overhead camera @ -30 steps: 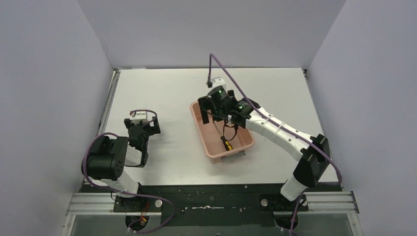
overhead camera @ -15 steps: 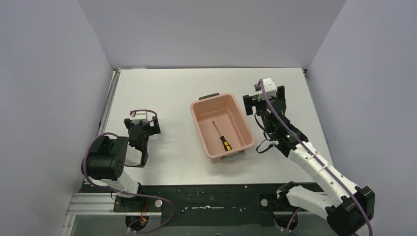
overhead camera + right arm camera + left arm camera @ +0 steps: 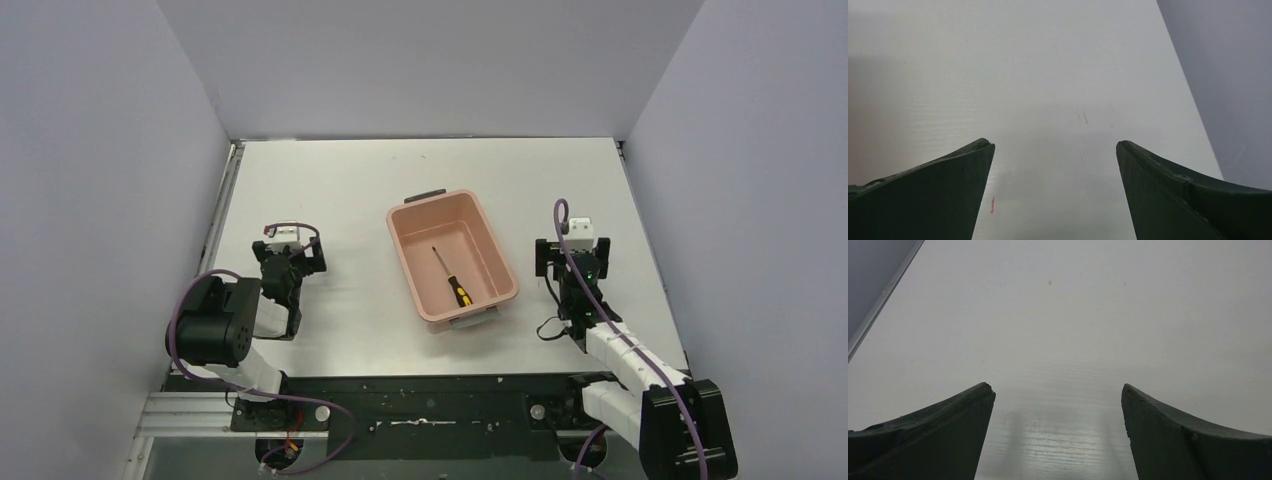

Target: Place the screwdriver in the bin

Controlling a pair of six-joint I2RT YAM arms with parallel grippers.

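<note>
Both left jaws and right jaws gape wide and empty over the white tabletop near the lower corners, small black-and-yellow-handled screwdriver lies inside salmon-pink rectangular plastic bin mid-frame, so task looks done.

I see my right gripper has left its spot above the bin, swung out right and drawn back to the near side, jaws apart.

Wide-spread right gripper over table
</note>
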